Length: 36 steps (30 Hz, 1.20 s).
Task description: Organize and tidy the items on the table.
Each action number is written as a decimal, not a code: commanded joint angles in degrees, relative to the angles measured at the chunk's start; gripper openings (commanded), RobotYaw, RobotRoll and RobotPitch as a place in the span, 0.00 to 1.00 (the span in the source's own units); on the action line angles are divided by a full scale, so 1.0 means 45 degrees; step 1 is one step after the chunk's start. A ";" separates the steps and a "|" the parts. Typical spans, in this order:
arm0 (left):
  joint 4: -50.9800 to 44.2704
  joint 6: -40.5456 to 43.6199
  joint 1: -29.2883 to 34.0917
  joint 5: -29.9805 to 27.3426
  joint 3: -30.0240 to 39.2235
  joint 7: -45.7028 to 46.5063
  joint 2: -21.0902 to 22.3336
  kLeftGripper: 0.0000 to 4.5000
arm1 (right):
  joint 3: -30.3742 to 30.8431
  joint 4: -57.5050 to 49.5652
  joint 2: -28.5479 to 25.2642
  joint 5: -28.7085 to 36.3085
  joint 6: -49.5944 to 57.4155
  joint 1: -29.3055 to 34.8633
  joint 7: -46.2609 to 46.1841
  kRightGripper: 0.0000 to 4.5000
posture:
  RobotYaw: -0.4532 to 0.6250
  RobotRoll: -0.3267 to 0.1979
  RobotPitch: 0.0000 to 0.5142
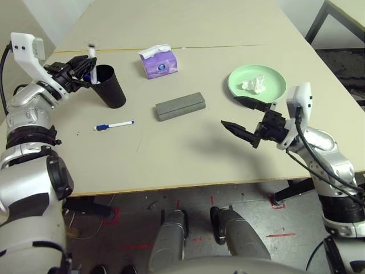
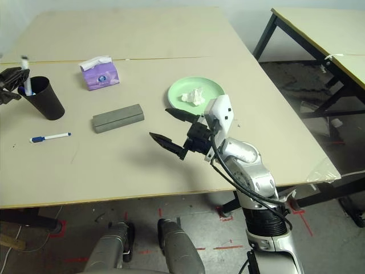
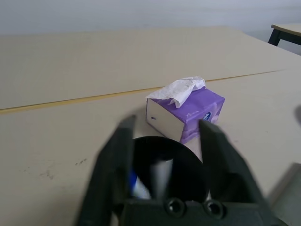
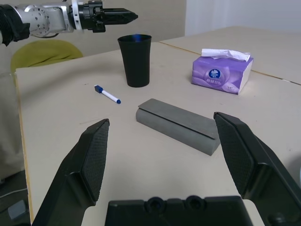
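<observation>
Both grippers gape: left gripper [image 3: 162, 176] above the black cup [image 1: 110, 86] (marker [image 3: 161, 175] released), right gripper [image 1: 244, 119] empty.

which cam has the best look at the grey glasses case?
Right wrist view: the grey glasses case lies large and unblocked between the right gripper's open fingers. Both eye views show it whole but smaller, lying mid-table.

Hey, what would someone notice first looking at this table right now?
Probably the left end effector poised over the black cup at the table's left, a white marker standing in it. Then the purple tissue box behind the grey glasses case, and the green plate holding a crumpled tissue on the right.
</observation>
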 commanded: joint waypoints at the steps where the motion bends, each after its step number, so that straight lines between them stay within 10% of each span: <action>1: -0.0082 0.0037 0.0188 -0.0030 0.0070 -0.0107 0.0066 0.91 | -0.0023 -0.0110 -0.0101 0.0085 0.0085 -0.0022 0.0082 1.00 | 0.32 0.62 0.34; 10: -0.0539 0.0936 -0.0155 -0.0062 -0.0129 -0.1573 0.0711 0.99 | 0.0019 0.0114 -0.0022 0.0066 -0.0013 -0.0028 0.0165 1.00 | 0.33 0.62 0.35; 20: -0.1668 0.4144 -0.3318 0.1231 -0.3229 -0.8181 0.2869 0.99 | 0.0274 0.0392 -0.0218 0.0420 -0.0086 -0.0200 0.1671 1.00 | 0.36 0.62 0.36; 29: -0.4635 0.4813 -0.6335 -0.1192 -1.2350 -0.9226 0.4295 0.99 | 0.1249 0.0232 -0.0016 0.0269 -0.0347 -0.0132 0.2908 1.00 | 0.35 0.62 0.37; 36: -0.3373 0.0546 -0.6449 0.0570 -1.7829 -0.9226 0.4122 0.99 | 0.1444 -0.0104 0.0127 0.0018 -0.0532 0.0273 0.2547 1.00 | 0.31 0.62 0.40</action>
